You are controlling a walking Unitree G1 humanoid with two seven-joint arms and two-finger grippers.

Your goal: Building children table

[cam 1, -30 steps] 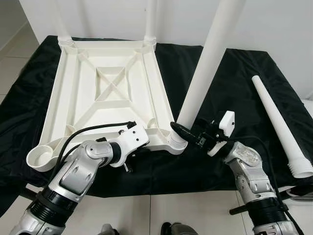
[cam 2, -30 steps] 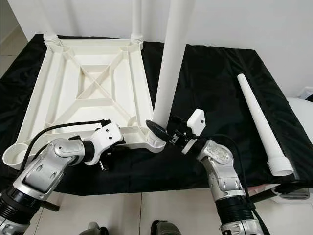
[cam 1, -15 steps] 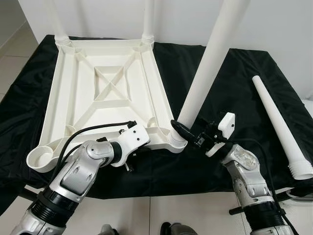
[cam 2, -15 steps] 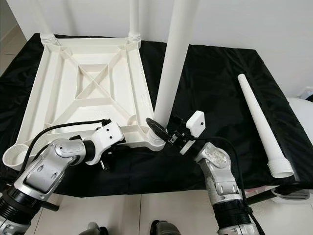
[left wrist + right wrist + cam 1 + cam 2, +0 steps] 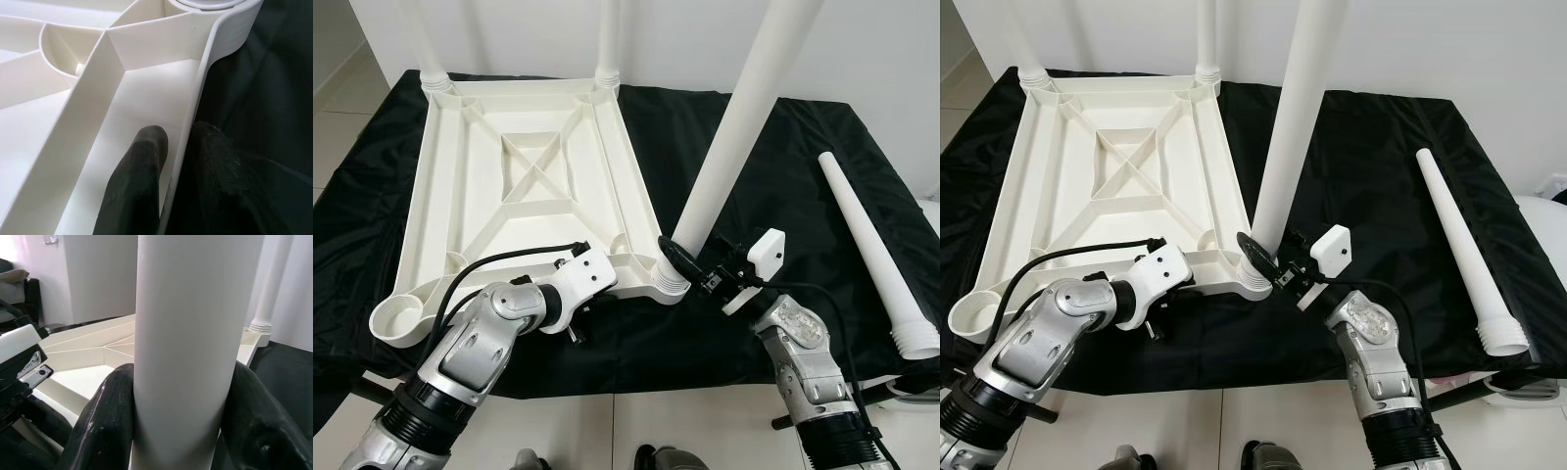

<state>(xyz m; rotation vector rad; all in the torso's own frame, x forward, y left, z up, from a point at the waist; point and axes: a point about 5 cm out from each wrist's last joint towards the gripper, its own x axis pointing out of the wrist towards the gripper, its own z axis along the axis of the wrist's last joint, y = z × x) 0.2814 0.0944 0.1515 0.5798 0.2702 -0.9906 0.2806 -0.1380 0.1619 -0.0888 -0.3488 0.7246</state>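
I see the tabletop (image 5: 524, 186) upside down on the black cloth (image 5: 773, 176), filling the left half of the frame. My right gripper (image 5: 677, 261) is clamped around the leg (image 5: 734, 127) standing in the near-right corner socket. My left gripper (image 5: 173, 161) pinches the tabletop's near rim. A loose leg (image 5: 871, 245) lies at right.

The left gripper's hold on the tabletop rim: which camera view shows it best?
The left wrist view: its fingers pinch the tabletop rim, one inside, one outside. In the eye views the left gripper is mostly hidden by its white wrist housing at the near edge.
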